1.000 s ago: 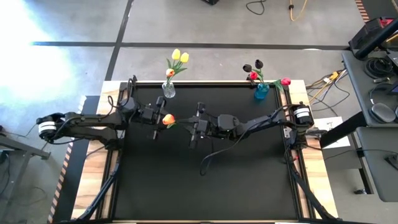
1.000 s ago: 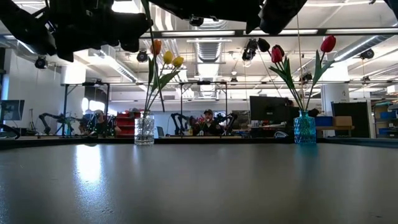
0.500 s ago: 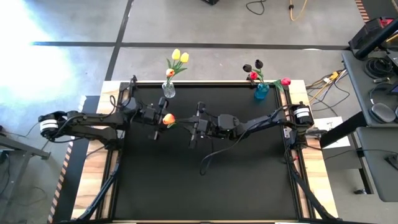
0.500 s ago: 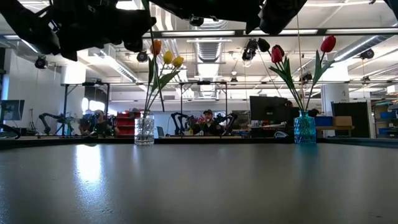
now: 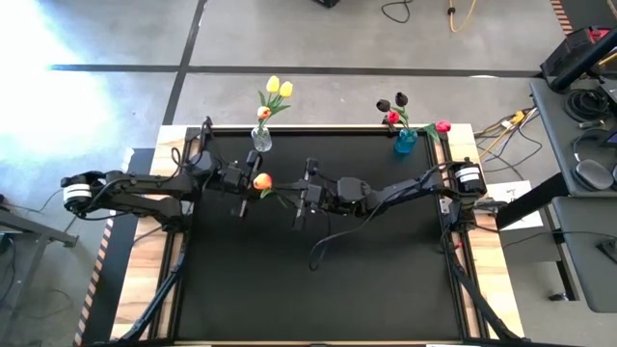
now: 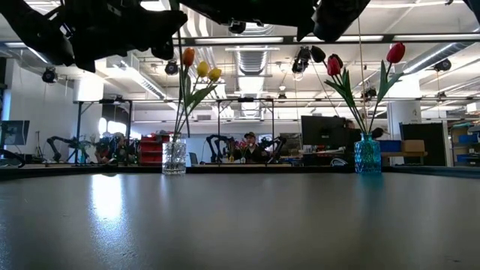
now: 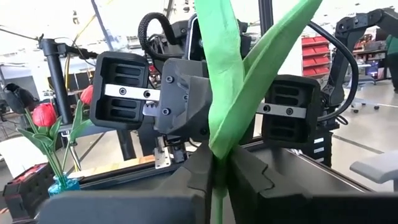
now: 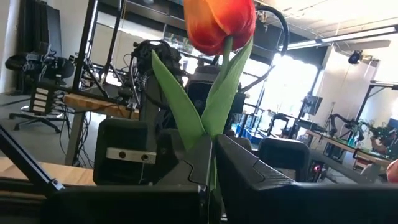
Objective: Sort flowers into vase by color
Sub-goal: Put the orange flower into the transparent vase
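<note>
While both arms reach toward the middle of the black table (image 5: 318, 289), a single orange tulip (image 5: 260, 181) is held in the air between them, toward the table's far half. The left end effector (image 5: 245, 181) sits just beside the flower head, and the right end effector (image 5: 301, 194) faces it from the other side at the lower part of the stem.

Seen from the left wrist, the green stem (image 7: 216, 180) runs through the narrow gap between that arm's dark fingers (image 7: 186, 177), which are closed onto it, and two broad leaves (image 7: 261, 68) rise in front of the opposing arm. From the right wrist, the same orange tulip head (image 8: 219, 23) stands above a stem pinched between the right arm's fingers (image 8: 249, 168), which are also clamped on it.

At the table's far edge stand two vases, well apart. The clear glass vase (image 5: 260, 141) on the left holds yellow tulips (image 5: 280, 89) and a small orange one (image 5: 263, 113). The blue vase (image 5: 405, 143) on the right holds dark tulips (image 5: 390, 101) and red tulips (image 5: 442, 126). In the low view both vases stand upright, clear glass (image 6: 174, 157) and blue (image 6: 367, 154), with the arms as dark shapes overhead.
</note>
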You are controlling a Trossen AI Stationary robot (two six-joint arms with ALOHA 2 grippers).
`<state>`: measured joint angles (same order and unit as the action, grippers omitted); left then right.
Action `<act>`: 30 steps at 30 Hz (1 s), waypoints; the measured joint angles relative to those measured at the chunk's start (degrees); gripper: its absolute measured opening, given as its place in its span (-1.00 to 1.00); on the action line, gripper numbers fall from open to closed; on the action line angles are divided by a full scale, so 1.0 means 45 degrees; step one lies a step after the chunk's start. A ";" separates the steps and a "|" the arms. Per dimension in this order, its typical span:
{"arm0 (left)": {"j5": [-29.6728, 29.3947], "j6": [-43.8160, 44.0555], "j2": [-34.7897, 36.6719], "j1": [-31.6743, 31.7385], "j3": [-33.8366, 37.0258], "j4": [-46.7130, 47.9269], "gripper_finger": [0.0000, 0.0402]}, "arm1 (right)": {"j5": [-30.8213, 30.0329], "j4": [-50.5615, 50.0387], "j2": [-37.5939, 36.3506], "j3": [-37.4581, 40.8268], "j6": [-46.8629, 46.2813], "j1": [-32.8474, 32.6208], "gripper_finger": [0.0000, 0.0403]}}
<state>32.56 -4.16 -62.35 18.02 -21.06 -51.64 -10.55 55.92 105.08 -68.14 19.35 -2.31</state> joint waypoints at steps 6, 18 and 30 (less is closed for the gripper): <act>-0.0041 -0.0008 0.0008 0.0000 0.0019 0.0085 -0.95 | -0.0115 -0.0392 0.0000 0.0000 0.0595 0.0000 -0.76; -0.0466 -0.0358 0.0110 0.0109 0.0049 0.0671 -0.98 | -0.1709 -0.3315 -0.0873 0.0003 0.0424 -0.0091 -0.07; -0.0937 -0.0437 0.1844 0.0539 0.0039 0.2786 -0.99 | -0.1991 -0.5697 -0.2110 0.0569 -0.0091 -0.0514 -0.24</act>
<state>28.34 -6.13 -54.05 20.45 -20.88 -39.10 -19.50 30.28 95.58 -65.58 18.94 -4.62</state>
